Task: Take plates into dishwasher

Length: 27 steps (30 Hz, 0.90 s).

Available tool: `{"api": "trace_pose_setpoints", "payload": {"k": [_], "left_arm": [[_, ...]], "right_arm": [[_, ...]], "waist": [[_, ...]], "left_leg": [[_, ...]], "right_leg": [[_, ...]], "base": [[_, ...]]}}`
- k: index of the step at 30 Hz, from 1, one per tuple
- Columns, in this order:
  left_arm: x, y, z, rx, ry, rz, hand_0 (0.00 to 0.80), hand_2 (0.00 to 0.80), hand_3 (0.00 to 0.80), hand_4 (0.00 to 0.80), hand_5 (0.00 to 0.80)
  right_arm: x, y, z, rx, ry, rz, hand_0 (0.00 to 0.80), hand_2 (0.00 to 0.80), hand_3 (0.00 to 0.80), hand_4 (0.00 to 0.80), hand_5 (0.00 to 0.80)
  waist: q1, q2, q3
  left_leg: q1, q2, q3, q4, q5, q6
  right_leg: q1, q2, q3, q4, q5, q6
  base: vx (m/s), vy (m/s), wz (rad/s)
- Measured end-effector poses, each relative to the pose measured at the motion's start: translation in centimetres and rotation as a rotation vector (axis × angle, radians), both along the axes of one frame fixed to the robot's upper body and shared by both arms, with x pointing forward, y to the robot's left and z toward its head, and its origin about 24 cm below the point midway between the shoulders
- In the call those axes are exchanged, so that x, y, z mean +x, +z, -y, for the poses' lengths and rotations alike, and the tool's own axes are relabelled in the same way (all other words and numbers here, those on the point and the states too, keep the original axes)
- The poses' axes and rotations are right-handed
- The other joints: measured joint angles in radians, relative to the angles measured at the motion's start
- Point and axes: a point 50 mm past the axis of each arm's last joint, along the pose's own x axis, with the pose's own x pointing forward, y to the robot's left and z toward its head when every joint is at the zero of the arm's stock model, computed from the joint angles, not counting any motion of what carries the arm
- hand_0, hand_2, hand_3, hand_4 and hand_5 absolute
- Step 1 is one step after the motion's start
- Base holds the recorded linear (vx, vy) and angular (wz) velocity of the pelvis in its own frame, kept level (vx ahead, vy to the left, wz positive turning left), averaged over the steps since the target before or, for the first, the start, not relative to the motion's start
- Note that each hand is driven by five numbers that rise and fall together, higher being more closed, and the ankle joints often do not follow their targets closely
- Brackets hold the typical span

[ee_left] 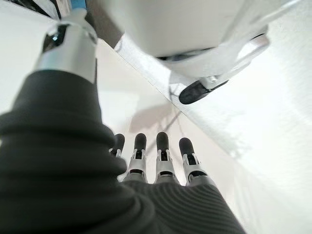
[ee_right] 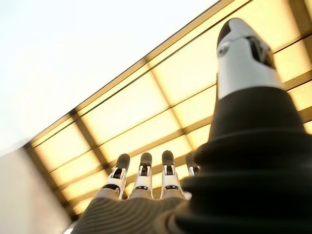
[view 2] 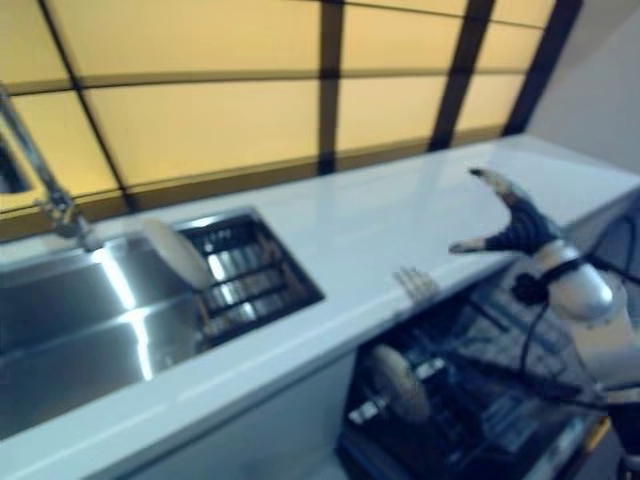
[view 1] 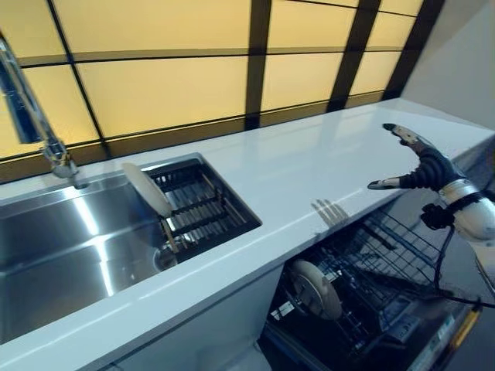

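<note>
Right hand (view 1: 424,166): raised over the right end of the white countertop (view 1: 309,170), above the open dishwasher, spread wide with fingers straight and thumb (view 1: 384,184) set apart. It holds nothing and touches nothing. In its own wrist view the fingers (ee_right: 145,170) stand in a straight row against the yellow window panels (ee_right: 146,112), with nothing past them but the panes and dark frames.

Left hand (ee_left: 161,165): shows only in its own wrist view. Fingers extended in a row, relaxed, empty, thumb (ee_left: 68,44) well apart from them. Past the fingertips a pale surface and a large white rounded object with dark parts can be made out.

Plates: two in view.
- Plate in sink rack (view 1: 147,188): white, stands on edge, tilted, at the left end of the dark wire rack (view 1: 203,207) that fills the right part of the steel sink (view 1: 62,239). Well apart from both hands.
- Plate in dishwasher (view 1: 317,289): pale, stands upright on edge in the lower dishwasher rack (view 1: 387,263), toward the rack's left side, below the countertop's front edge. The rack is pulled out; the right hand is above it and to the right, not touching.

Surroundings: the faucet (view 1: 31,108) rises at the back left of the sink, just beside the basin's rear rim. The countertop runs from the sink to the right corner. Behind it is the row of yellow panes divided by dark bars.
</note>
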Motion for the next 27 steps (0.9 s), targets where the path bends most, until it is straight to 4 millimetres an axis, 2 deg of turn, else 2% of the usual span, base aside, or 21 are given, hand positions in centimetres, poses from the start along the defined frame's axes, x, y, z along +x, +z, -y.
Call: {"api": "trace_pose_setpoints", "payload": {"k": [6, 9, 10, 14, 17, 18, 19, 20, 21, 22, 23, 24, 25, 26, 27], "left_arm": [[0.1, 0.3, -0.9, 0.015, 0.034, 0.010, 0.000, 0.000, 0.000, 0.000, 0.000], [0.0, 0.4, -1.5, 0.033, 0.037, 0.007, 0.000, 0.000, 0.000, 0.000, 0.000], [-0.1, 0.4, -1.7, 0.036, 0.040, 0.002, 0.000, 0.000, 0.000, 0.000, 0.000], [0.1, 0.5, -1.7, 0.038, 0.043, 0.006, 0.000, 0.000, 0.000, 0.000, 0.000], [-0.1, 0.5, -1.9, 0.040, 0.052, 0.000, 0.000, 0.000, 0.000, 0.000, 0.000], [0.1, 0.6, -2.1, 0.039, 0.067, 0.007, 0.000, 0.000, 0.000, 0.000, 0.000], [0.5, 0.6, -1.9, 0.027, 0.088, 0.013, 0.000, 0.000, 0.000, 0.000, 0.000], [0.7, 0.5, -1.6, 0.017, 0.091, 0.018, 0.000, 0.000, 0.000, 0.000, 0.000], [1.3, 0.7, -1.5, 0.014, 0.087, 0.032, 0.000, 0.000, 0.000, 0.000, 0.000], [2.1, 0.9, -1.7, 0.020, 0.082, 0.049, 0.000, 0.000, 0.000, 0.000, 0.000], [2.4, 1.0, -1.8, 0.022, 0.081, 0.055, 0.000, 0.000, 0.000, 0.000, 0.000], [3.0, 1.3, -2.0, 0.027, 0.075, 0.072, 0.000, 0.000, 0.000, 0.000, 0.000], [3.6, 1.5, -1.9, 0.028, 0.071, 0.087, 0.000, 0.000, 0.000, 0.000, 0.000], [3.7, 1.5, -1.9, 0.027, 0.068, 0.087, 0.000, 0.000, 0.000, 0.000, 0.000], [3.6, 1.5, -1.9, 0.027, 0.073, 0.084, 0.000, 0.000, 0.000, 0.000, 0.000]], "right_arm": [[1.1, 0.3, -1.9, -0.015, 0.045, 0.005, 0.000, 0.000, 0.000, 0.000, 0.000], [1.7, 0.5, -2.0, 0.013, 0.040, 0.012, 0.000, 0.000, 0.000, 0.000, 0.000], [2.2, 0.2, -2.0, 0.031, 0.030, 0.003, 0.000, 0.000, 0.000, 0.000, 0.000], [2.9, -0.1, -1.8, 0.068, 0.009, 0.001, 0.000, 0.000, 0.000, 0.000, 0.000], [3.2, -0.1, -2.0, 0.085, 0.001, 0.017, 0.000, 0.000, 0.000, 0.000, 0.000], [3.4, -0.3, -1.8, 0.089, -0.013, 0.014, 0.000, 0.000, 0.000, 0.000, 0.000], [3.5, -0.5, -1.4, 0.095, -0.031, 0.009, 0.000, 0.000, 0.000, 0.000, 0.000], [3.6, -0.6, -1.2, 0.098, -0.042, 0.005, 0.000, 0.000, 0.000, 0.000, 0.000], [3.6, -0.6, -1.2, 0.098, -0.045, 0.006, 0.000, 0.000, 0.000, 0.000, 0.000], [3.5, -0.5, -1.1, 0.093, -0.047, 0.010, 0.000, 0.000, 0.000, 0.000, 0.000], [3.5, -0.5, -1.1, 0.093, -0.047, 0.010, 0.000, 0.000, 0.000, 0.000, 0.000], [3.5, -0.6, -1.1, 0.092, -0.045, 0.009, 0.000, 0.000, 0.000, 0.000, 0.000], [3.5, -0.4, -1.2, 0.088, -0.039, 0.015, 0.000, 0.000, 0.000, 0.000, 0.000], [3.5, -0.4, -1.3, 0.085, -0.033, 0.018, 0.000, 0.000, 0.000, 0.000, 0.000], [3.5, -0.6, -1.4, 0.082, -0.030, 0.009, 0.000, 0.000, 0.000, 0.000, 0.000]], "waist": [[0.060, -0.018, -0.002], [0.087, -0.029, 0.001], [0.082, -0.034, 0.002], [0.107, -0.049, 0.011], [0.114, -0.069, 0.023], [0.111, -0.081, 0.029], [0.106, -0.085, 0.036], [0.103, -0.070, 0.036], [0.102, -0.055, 0.038], [0.097, -0.042, 0.045], [0.094, -0.036, 0.048], [0.078, -0.024, 0.051], [0.077, -0.021, 0.053], [0.066, -0.007, 0.060], [0.054, 0.003, 0.059]], "left_leg": [[-0.016, -0.034, -0.058, 0.000, 0.008, 0.012], [-0.022, -0.047, -0.065, 0.000, 0.011, 0.019], [-0.020, -0.056, -0.068, 0.000, 0.010, 0.025], [-0.021, -0.080, -0.083, 0.001, 0.004, 0.043], [-0.035, -0.105, -0.086, 0.017, -0.009, 0.057], [-0.039, -0.124, -0.086, 0.039, -0.023, 0.069], [-0.075, -0.144, -0.086, 0.095, -0.058, 0.099], [-0.080, -0.135, -0.091, 0.100, -0.062, 0.098], [-0.083, -0.136, -0.085, 0.098, -0.065, 0.110], [-0.087, -0.139, -0.091, 0.099, -0.063, 0.130], [-0.085, -0.132, -0.101, 0.096, -0.062, 0.138], [-0.069, -0.136, -0.115, 0.095, -0.065, 0.155], [-0.061, -0.142, -0.120, 0.095, -0.069, 0.163], [-0.039, -0.151, -0.146, 0.087, -0.068, 0.180], [-0.025, -0.154, -0.167, 0.077, -0.069, 0.190]], "right_leg": [[0.032, -0.022, -0.030, 0.001, -0.021, 0.018], [0.040, -0.031, -0.037, 0.002, -0.027, 0.024], [0.049, -0.039, -0.046, 0.007, -0.033, 0.031], [0.052, -0.064, -0.059, 0.029, -0.047, 0.045], [0.045, -0.101, -0.063, 0.069, -0.068, 0.060], [0.038, -0.124, -0.068, 0.102, -0.079, 0.070], [0.014, -0.157, -0.073, 0.177, -0.094, 0.081], [-0.008, -0.162, -0.065, 0.226, -0.086, 0.069], [-0.052, -0.171, -0.047, 0.296, -0.059, 0.054], [-0.108, -0.188, -0.009, 0.409, -0.033, 0.030], [-0.134, -0.197, 0.016, 0.468, -0.015, 0.022], [-0.173, -0.205, 0.066, 0.553, 0.051, 0.017], [-0.203, -0.207, 0.112, 0.611, 0.093, 0.016], [-0.271, -0.207, 0.190, 0.726, 0.175, 0.025], [-0.296, -0.192, 0.217, 0.743, 0.114, 0.050]], "base": [[0.049, 0.045, 0.38], [0.089, 0.068, 0.24], [0.106, 0.081, 0.30], [0.090, 0.099, 0.20], [0.091, 0.212, 0.17], [0.066, 0.240, 0.33], [0.088, 0.288, 0.39], [0.099, 0.256, 0.29], [0.128, 0.293, 0.22], [0.100, 0.223, 0.23], [0.166, 0.207, 0.49], [0.185, 0.111, 0.43], [0.278, 0.097, 0.58], [0.228, -0.047, 0.56], [0.219, -0.084, 0.62]]}}
